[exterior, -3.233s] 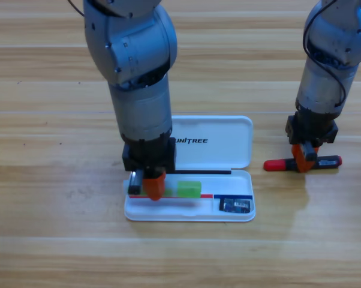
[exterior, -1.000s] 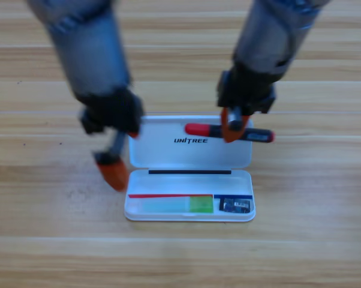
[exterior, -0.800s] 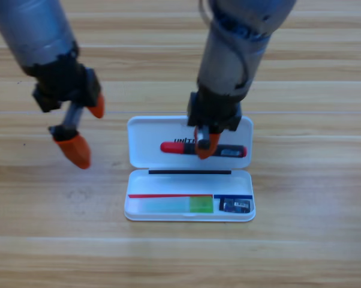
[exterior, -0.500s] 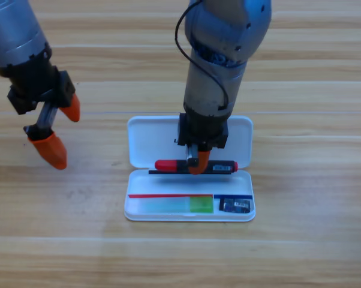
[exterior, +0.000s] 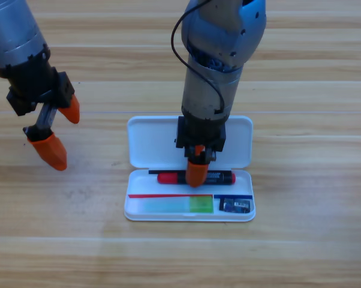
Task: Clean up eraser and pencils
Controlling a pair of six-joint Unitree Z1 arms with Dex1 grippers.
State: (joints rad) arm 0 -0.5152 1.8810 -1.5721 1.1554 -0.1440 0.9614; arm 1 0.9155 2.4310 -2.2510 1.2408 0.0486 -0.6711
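Wooden table (exterior: pixel 300 228): right gripper (exterior: pixel 196 173) is open over red pencil (exterior: pixel 195 177) lying in white case (exterior: pixel 168 144); left gripper (exterior: pixel 56 132) is gaping wide.

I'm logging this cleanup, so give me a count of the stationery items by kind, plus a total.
Pencils: 2, the green pencil lying in the case, the red pencil lying in it below the right pincer
Eraser: 1, in the case's small compartment
Case: 1
Total: 4
The left pincer waits, open, at the left.

Robot lab bench, wooden table (exterior: pixel 300 240), two grey arms, white branded case (exterior: pixel 144 141)
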